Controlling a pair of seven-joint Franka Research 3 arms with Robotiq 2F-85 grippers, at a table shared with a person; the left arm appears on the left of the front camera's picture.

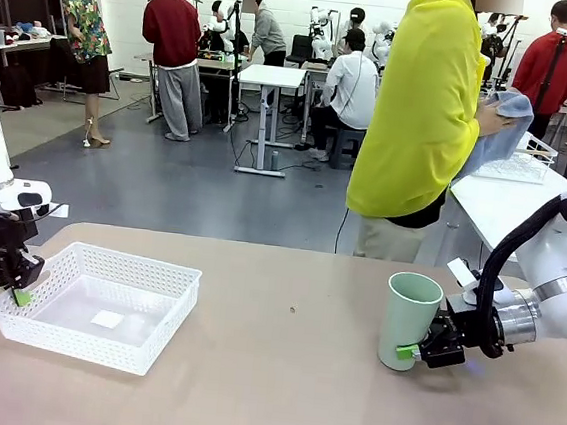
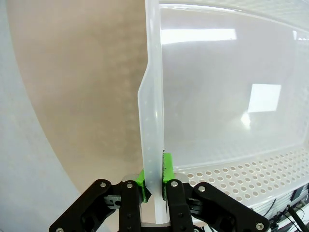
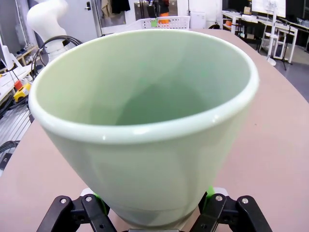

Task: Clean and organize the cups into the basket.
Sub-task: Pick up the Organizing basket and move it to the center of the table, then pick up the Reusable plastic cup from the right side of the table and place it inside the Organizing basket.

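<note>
Right claw (image 1: 413, 352) has its jaws on both sides of the base of the mint green cup (image 1: 409, 315), very close, but I cannot tell if the pads press it. The cup stands upright on the worktop (image 1: 286, 394), well apart from the basket (image 1: 138, 264). Left claw (image 1: 16, 294) is closed tight on the basket's left wall. Behind, a person (image 1: 424, 106) in yellow holds a blue cloth (image 1: 505, 130).

Setting: laboratory or workshop hall. Evidence: rows of white desks (image 1: 272, 75), people (image 1: 351, 88) working at them, grey floor (image 1: 166, 181), trailing cables (image 1: 238, 146).
</note>
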